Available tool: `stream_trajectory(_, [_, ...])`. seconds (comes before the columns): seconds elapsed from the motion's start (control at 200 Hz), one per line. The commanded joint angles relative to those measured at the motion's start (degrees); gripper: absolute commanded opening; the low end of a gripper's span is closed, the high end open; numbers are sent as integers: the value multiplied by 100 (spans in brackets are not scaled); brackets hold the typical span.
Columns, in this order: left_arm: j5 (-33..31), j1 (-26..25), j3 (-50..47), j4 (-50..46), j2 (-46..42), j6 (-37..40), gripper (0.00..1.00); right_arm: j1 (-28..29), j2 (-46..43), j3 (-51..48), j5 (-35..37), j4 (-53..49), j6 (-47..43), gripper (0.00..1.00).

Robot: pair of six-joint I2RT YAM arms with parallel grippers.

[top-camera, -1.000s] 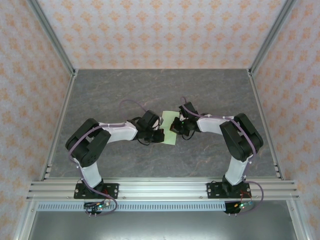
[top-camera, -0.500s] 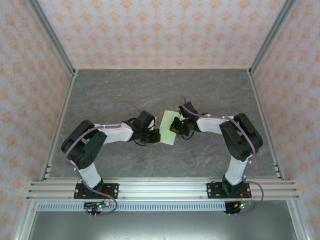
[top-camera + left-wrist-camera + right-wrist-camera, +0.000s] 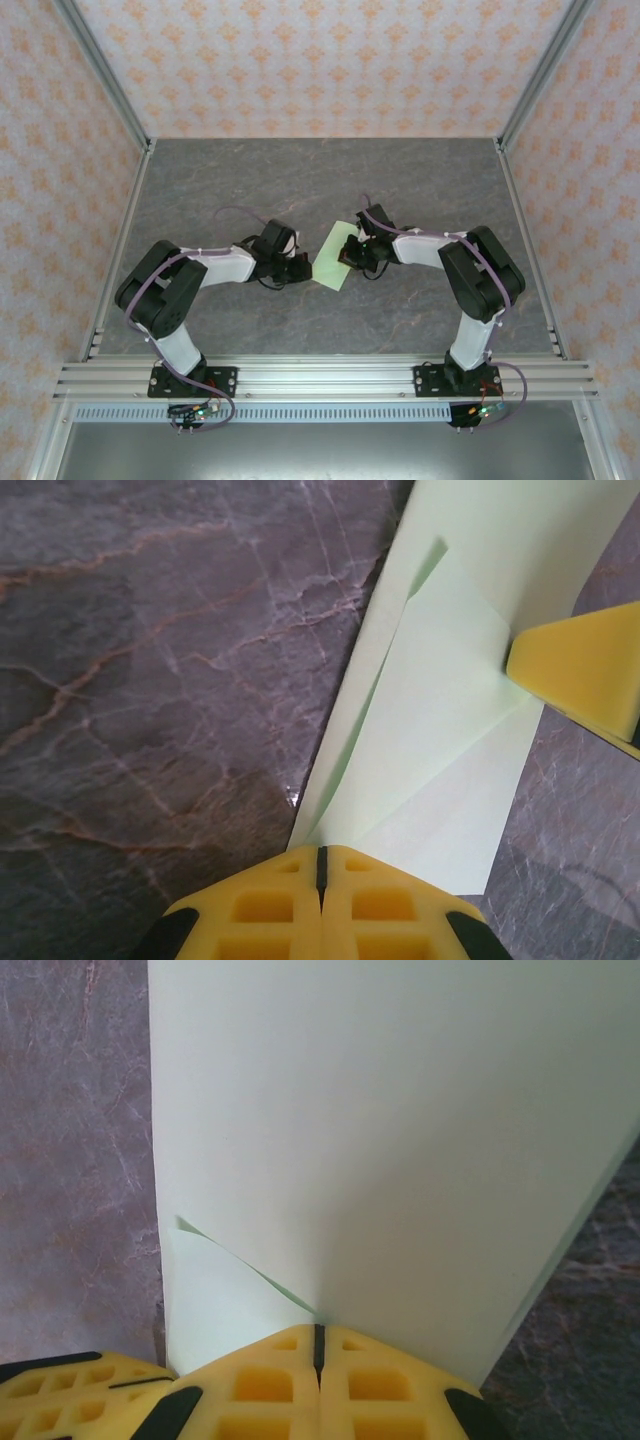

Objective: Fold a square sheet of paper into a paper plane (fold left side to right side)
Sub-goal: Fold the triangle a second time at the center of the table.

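The pale green sheet of paper (image 3: 331,263) sits mid-table, tilted and partly folded, with a flap and diagonal creases (image 3: 440,710). My left gripper (image 3: 303,268) is shut at its lower left end. In the left wrist view, the paper's layers run together right at the closed fingertips (image 3: 320,855). My right gripper (image 3: 348,257) is shut at the paper's right edge, and its yellow fingers (image 3: 585,670) overlap that edge. In the right wrist view, the sheet (image 3: 400,1130) spreads out from the closed tips (image 3: 319,1332), and a crease ends there.
The dark marbled tabletop (image 3: 330,180) is bare around the paper. Patterned walls and metal frame posts (image 3: 525,95) close in three sides. A rail (image 3: 330,375) at the near edge carries both arm bases.
My left gripper has drawn back to the left. The paper's lower end has swung left with it, so the sheet now lies more tilted. The right gripper has barely moved.
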Motion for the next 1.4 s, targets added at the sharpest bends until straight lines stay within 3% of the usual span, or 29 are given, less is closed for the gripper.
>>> stream_trajectory(0.0, [-316, 259, -343, -754, 112, -112, 1, -13, 263, -90, 448, -625, -106, 1])
stream_trajectory(0.626, [-8, 946, -446, -844, -161, 47, 2, -27, 195, -107, 340, -491, -120, 1])
stream_trajectory(0.771, [159, 946, -424, -670, -492, 163, 8, -24, -138, -202, 135, 19, -66, 4])
stream_trajectory(0.856, [297, 946, -392, -558, -668, 214, 15, -27, -454, -255, 176, 183, -116, 10])
stream_trajectory(0.966, [567, 933, -316, -374, -760, 198, 22, -40, -1005, -409, 624, 107, -257, 34])
stream_trajectory(1.126, [688, 861, -180, -178, -695, 97, 30, -205, -1620, -709, 919, -99, -377, 57])
stream_trajectory(1.396, [682, 579, 237, 34, -181, -9, 41, -413, -1532, -1274, -22, 941, 138, 66])
